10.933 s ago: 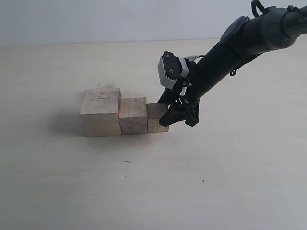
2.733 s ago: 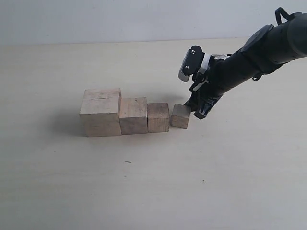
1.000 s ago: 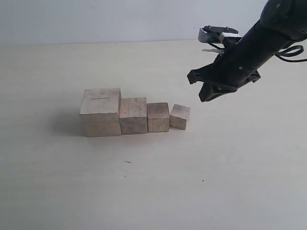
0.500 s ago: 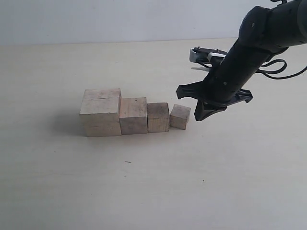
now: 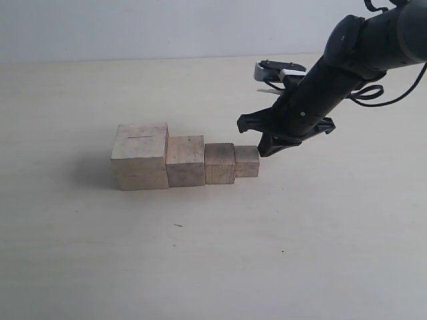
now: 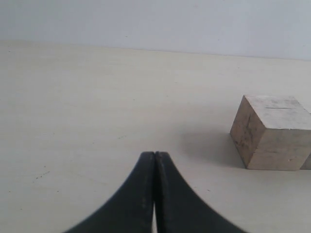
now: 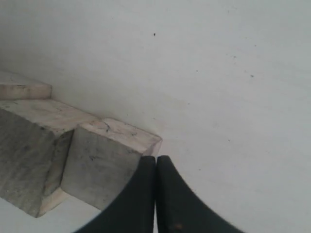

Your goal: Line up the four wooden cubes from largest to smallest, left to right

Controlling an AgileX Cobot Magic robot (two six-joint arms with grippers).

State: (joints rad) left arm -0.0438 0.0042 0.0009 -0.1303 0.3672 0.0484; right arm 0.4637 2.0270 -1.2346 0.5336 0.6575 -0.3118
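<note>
Four pale wooden cubes stand in a row on the table, shrinking from left to right. The largest cube (image 5: 140, 157) has a thin dark slit on top and also shows in the left wrist view (image 6: 272, 132). Then come the second cube (image 5: 185, 161), the third cube (image 5: 219, 163) and the smallest cube (image 5: 246, 161), all side by side. My right gripper (image 5: 265, 152) is shut and empty, its tip against the smallest cube's right side (image 7: 104, 160). My left gripper (image 6: 154, 154) is shut and empty, well above bare table, apart from the largest cube; the exterior view does not show it.
The table top (image 5: 213, 253) is pale and plain, with a light wall behind it. The right arm (image 5: 353, 53) reaches in from the upper right above the table. A tiny dark speck (image 5: 177, 225) lies in front of the row.
The right gripper came leftward to the smallest cube. That cube slid left and squared up, and the gap to the third cube has closed.
</note>
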